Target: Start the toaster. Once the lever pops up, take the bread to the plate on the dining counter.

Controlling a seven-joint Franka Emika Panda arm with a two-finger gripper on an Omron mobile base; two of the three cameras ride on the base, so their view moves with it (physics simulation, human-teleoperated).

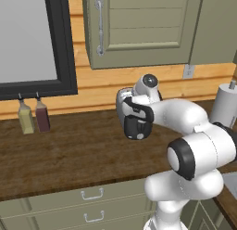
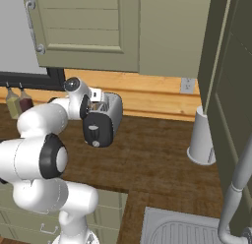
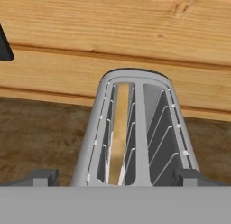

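Silver toaster (image 3: 135, 128) fills the hand view's centre, directly ahead of the gripper (image 3: 115, 177); bread (image 3: 118, 137) sits in its left slot; gripper spread wide, holding nothing.

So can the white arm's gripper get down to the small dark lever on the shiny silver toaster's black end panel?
Probably yes. The open gripper hangs right above the silver toaster, nothing between them. The black end panel faces the robot unobstructed, though the lever itself is too small to make out.

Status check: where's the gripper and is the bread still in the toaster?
Gripper open, empty, above the toaster. Bread down in one slot, other slot empty. Nothing in the way.
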